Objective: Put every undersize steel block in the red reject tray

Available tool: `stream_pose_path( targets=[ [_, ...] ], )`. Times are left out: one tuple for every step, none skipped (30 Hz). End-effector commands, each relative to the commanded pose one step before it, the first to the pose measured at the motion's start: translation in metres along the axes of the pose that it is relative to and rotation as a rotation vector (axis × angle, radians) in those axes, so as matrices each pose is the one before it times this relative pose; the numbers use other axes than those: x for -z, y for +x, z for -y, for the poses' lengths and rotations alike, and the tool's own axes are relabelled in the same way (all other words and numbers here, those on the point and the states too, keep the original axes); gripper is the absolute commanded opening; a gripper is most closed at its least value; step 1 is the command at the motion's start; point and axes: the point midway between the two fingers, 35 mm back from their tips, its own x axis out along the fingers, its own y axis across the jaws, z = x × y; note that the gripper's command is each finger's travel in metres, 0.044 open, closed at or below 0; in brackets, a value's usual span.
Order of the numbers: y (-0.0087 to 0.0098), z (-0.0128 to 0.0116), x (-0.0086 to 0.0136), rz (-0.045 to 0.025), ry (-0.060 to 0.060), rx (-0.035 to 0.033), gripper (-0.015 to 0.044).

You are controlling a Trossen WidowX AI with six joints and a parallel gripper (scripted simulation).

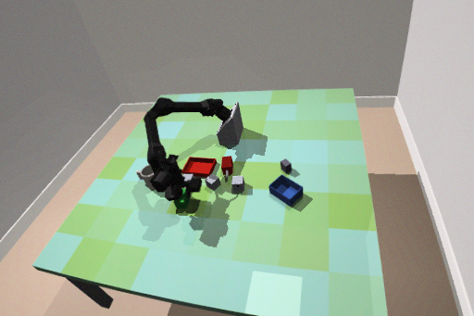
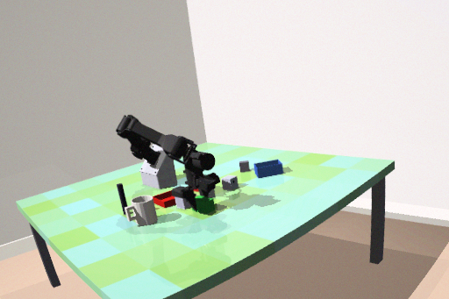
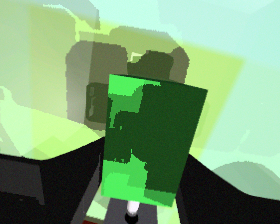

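A worktop (image 1: 301, 243) (image 2: 245, 230) with a smooth surface, patterned in lime, mint and pale aqua squares, fills the middle and lower frame in the top view. The black jointed arm (image 1: 178, 107) (image 2: 151, 133) springs from a grey, wedge-shaped base (image 1: 231, 129) (image 2: 151, 179) and curves toward the left of the frame. A pale mug (image 1: 147, 173) (image 2: 146, 212) (rounded, with an angular handle) stands at left; a slim black rod (image 2: 121, 196) rises beside it in the exterior view.

The pincer (image 1: 183, 189) (image 2: 198, 195) (image 3: 143, 141) is closed on the green gauge (image 1: 181, 202) (image 2: 204, 204) (image 3: 156, 135), left of and below centre in the top view. Its handle is a plain box, bright where lit and deep green in shade. In the wrist view, a whitish pin (image 3: 133, 207) extends below the handle to a dark round opening in a grey face (its depth cannot be told).

Matte grey cubes, one (image 1: 213, 183) tilted to the view and another (image 1: 238, 184) (image 2: 230, 182) beside it, lie near the shallow red tray (image 1: 199, 175) (image 2: 166, 204). A red gauge (image 1: 227, 165) with a light pin lies between. Farther right are a darker cube (image 1: 286, 166) (image 2: 244, 166) and a deeper blue tray (image 1: 280, 195) (image 2: 269, 172).
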Motion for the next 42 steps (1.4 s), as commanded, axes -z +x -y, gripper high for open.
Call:
stream_pose_path(
  targets=[
    [-0.00591, 0.00196, -0.00246, 0.01390, 0.0018, -0.00299, 0.0000],
    [-0.00054, 0.00016, -0.00040, 0.00001, 0.0000, -0.00002, 0.0000],
    [-0.00056, 0.00017, -0.00041, 0.00001, 0.0000, -0.00002, 0.0000],
    [-0.00036, 0.00011, -0.00026, 0.00001, 0.0000, -0.00001, 0.0000],
    [-0.00012, 0.00004, -0.00009, 0.00000, 0.0000, 0.00000, 0.0000],
    [0.00000, 0.00000, 0.00000, 0.00000, 0.0000, 0.00000, 0.0000],
    [-0.00005, -0.00004, -0.00009, -0.00002, 0.0000, 0.00000, 0.0000],
    [-0.00010, -0.00008, -0.00017, -0.00001, 0.0000, -0.00001, 0.0000],
    [-0.00015, -0.00014, -0.00028, 0.00000, 0.0000, -0.00001, 0.0000],
    [-0.00021, -0.00023, -0.00041, 0.00001, 0.0000, -0.00002, 0.0000],
    [-0.00021, -0.00024, -0.00042, 0.00001, 0.0000, -0.00002, 0.0000],
    [-0.00024, -0.00027, -0.00046, 0.00001, 0.0000, -0.00002, 0.0000],
    [-0.00023, -0.00026, -0.00045, 0.00001, 0.0000, -0.00002, 0.0000],
    [-0.00015, -0.00017, -0.00029, 0.00000, 0.0000, -0.00001, 0.0000],
    [-0.00005, -0.00006, -0.00010, 0.00000, 0.0000, 0.00000, 0.0000],
    [0.00000, 0.00000, 0.00000, 0.00000, 0.0000, 0.00000, 0.0000],
    [0.00000, 0.00000, 0.00000, 0.00000, 0.0000, 0.00000, 0.0000],
    [0.00000, 0.00000, 0.00000, 0.00000, 0.0000, 0.00000, 0.0000],
    [0.00000, 0.00000, 0.00000, 0.00000, 0.0000, 0.00000, 0.0000],
    [0.00012, -0.00018, 0.00003, -0.00004, 0.0000, 0.00000, 0.0000],
    [0.00019, -0.00026, 0.00006, 0.00001, 0.0000, 0.00000, 0.0000],
    [0.00030, -0.00040, 0.00011, 0.00003, 0.0000, 0.00000, 0.0000],
    [0.00044, -0.00057, 0.00018, 0.00003, 0.0000, -0.00001, 0.0000],
    [0.00057, -0.00072, 0.00026, -0.00001, 0.0000, -0.00001, 0.0000],
    [0.00068, -0.00082, 0.00034, -0.00005, -0.0001, -0.00001, 0.0000],
    [0.00070, -0.00081, 0.00037, -0.00005, -0.0001, -0.00001, 0.0000],
    [0.00058, -0.00067, 0.00031, -0.00004, 0.0000, 0.00000, 0.0000],
    [0.00035, -0.00041, 0.00019, -0.00003, 0.0000, 0.00000, 0.0000],
    [0.00012, -0.00014, 0.00006, -0.00001, 0.0000, 0.00000, 0.0000],
    [0.00000, 0.00000, 0.00000, 0.00000, 0.0000, 0.00000, 0.0000],
    [0.00000, 0.00000, 0.00000, 0.00000, 0.0000, 0.00000, 0.0000],
    [0.00000, 0.00000, 0.00000, 0.00000, 0.0000, 0.00000, 0.0000],
    [0.00000, 0.00000, 0.00000, 0.00000, 0.0000, 0.00000, 0.0000],
    [0.00000, 0.00000, 0.00000, 0.00000, 0.0000, 0.00000, 0.0000],
    [-0.00010, 0.00019, 0.00004, 0.00032, 0.0003, 0.00000, 0.0000],
    [-0.00020, 0.00035, 0.00006, 0.00014, 0.0001, 0.00001, 0.0000],
    [-0.00022, 0.00038, 0.00007, -0.00008, -0.0001, 0.00001, 0.0000],
    [-0.00022, 0.00039, 0.00008, -0.00016, -0.0002, 0.00001, 0.0000],
    [-0.00022, 0.00039, 0.00008, -0.00012, -0.0001, 0.00001, 0.0000],
    [-0.00022, 0.00039, 0.00007, -0.00003, 0.0000, 0.00001, 0.0000],
    [-0.00022, 0.00039, 0.00007, 0.00004, 0.0000, 0.00001, 0.0000],
    [-0.00022, 0.00039, 0.00007, 0.00005, 0.0000, 0.00001, 0.0000]
  ],
)
